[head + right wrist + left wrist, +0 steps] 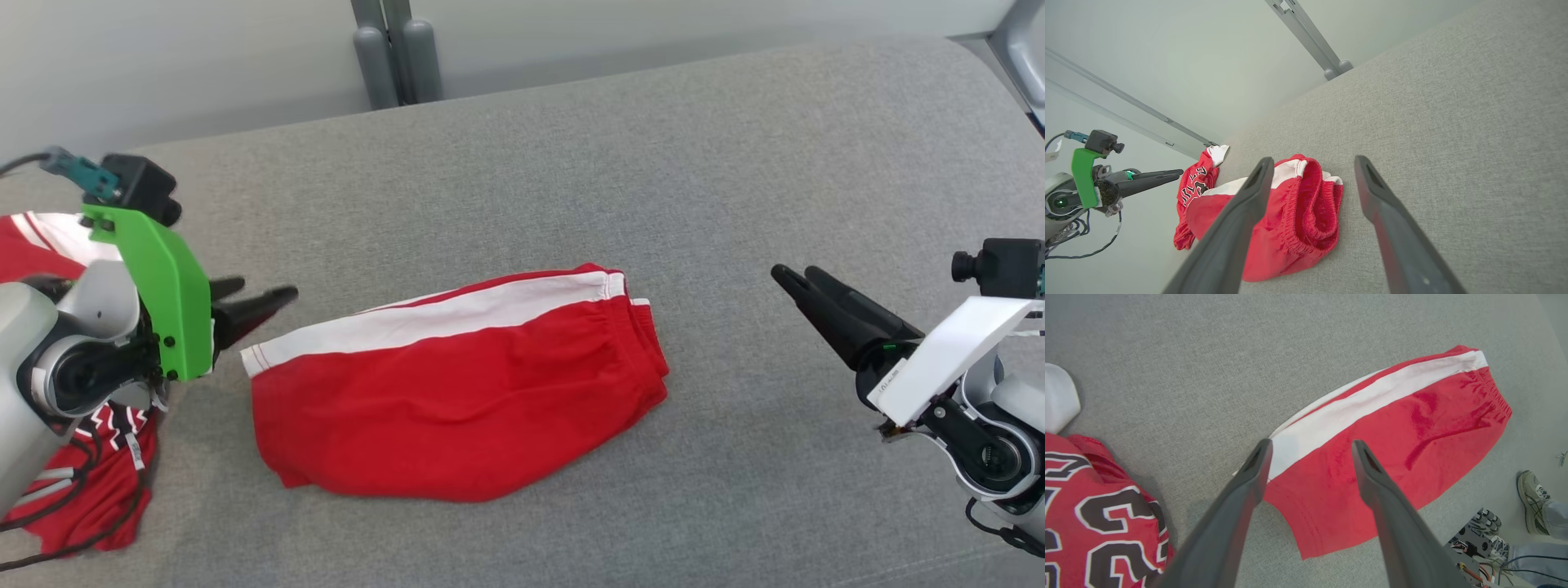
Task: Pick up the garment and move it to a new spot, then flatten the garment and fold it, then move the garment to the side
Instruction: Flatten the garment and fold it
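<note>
nearest, at either side: the left gripper (268,288) and the right gripper (793,273), each shown with its fingers spread apart and nothing held between them. a red jersey (82,498) with numerals is seen beneath the left arm. centre: the garment (457,392), red shorts with a white side stripe, is laid folded on the grey cushion (735,163) between the two grippers, its waistband turned toward the right one. beyond: grey posts (400,57) are seen past the cushion's far edge.
</note>
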Robot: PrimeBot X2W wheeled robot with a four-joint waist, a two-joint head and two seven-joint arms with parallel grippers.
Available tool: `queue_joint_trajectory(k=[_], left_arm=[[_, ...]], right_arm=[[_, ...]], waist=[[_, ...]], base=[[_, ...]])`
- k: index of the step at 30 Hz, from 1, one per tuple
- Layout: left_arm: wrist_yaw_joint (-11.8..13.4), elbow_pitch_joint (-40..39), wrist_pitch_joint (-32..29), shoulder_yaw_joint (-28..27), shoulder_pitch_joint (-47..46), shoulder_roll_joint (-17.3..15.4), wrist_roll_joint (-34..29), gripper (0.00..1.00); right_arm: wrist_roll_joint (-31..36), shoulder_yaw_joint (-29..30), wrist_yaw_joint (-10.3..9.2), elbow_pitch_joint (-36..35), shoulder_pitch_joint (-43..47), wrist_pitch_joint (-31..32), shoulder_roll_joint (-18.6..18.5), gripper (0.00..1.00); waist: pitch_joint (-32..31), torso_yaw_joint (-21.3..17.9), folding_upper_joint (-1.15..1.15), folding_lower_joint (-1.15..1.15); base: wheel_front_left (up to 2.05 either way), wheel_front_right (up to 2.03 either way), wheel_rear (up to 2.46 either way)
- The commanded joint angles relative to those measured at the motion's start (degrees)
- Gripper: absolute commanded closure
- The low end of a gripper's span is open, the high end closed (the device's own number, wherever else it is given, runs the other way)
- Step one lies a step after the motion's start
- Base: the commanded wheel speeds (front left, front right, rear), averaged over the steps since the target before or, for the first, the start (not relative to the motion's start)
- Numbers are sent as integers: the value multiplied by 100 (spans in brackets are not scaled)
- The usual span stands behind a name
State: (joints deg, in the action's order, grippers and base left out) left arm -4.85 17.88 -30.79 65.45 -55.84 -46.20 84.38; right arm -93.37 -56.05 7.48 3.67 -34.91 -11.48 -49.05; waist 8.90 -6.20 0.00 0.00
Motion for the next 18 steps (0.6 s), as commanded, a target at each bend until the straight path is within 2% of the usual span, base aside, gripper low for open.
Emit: queue_joint_trajectory(k=[1, 3, 7, 10, 13, 16, 18], left_arm=[[12, -52, 214, -11, 45, -69, -174, 0], [82, -177, 625, -84, 148, -185, -362, 0], [389, -543, 1569, -223, 393, -437, -821, 0], [821, -859, 2439, -357, 735, -589, -1110, 0], [1366, -1153, 3280, -511, 1122, -700, -1294, 0], [1900, -1378, 4125, -724, 1568, -693, -1336, 0], [2207, -1539, 4470, -958, 1903, -594, -1283, 0]], right_arm=[[115, 41, 3, 49, 73, -90, 32, 0], [253, 119, 3, 143, 88, -213, 83, 0], [702, 470, 3, 379, 162, -356, 231, 0], [1275, 1147, 3, 616, 330, -371, 560, 0], [2050, 1899, 3, 716, 692, -369, 1003, 0], [2795, 2601, 3, 686, 1087, -372, 1437, 0], [3206, 3063, 3, 560, 1411, -372, 1794, 0]], waist=[[-117, 103, 0, 0], [-179, 169, 0, 0], [-281, 277, 0, 0], [-344, 342, 0, 0], [-392, 391, 0, 0], [-421, 435, 0, 0], [-432, 476, 0, 0]], base=[[0, 0, 0], [0, 0, 0], [0, 0, 0], [0, 0, 0], [0, 0, 0], [0, 0, 0], [0, 0, 0]])
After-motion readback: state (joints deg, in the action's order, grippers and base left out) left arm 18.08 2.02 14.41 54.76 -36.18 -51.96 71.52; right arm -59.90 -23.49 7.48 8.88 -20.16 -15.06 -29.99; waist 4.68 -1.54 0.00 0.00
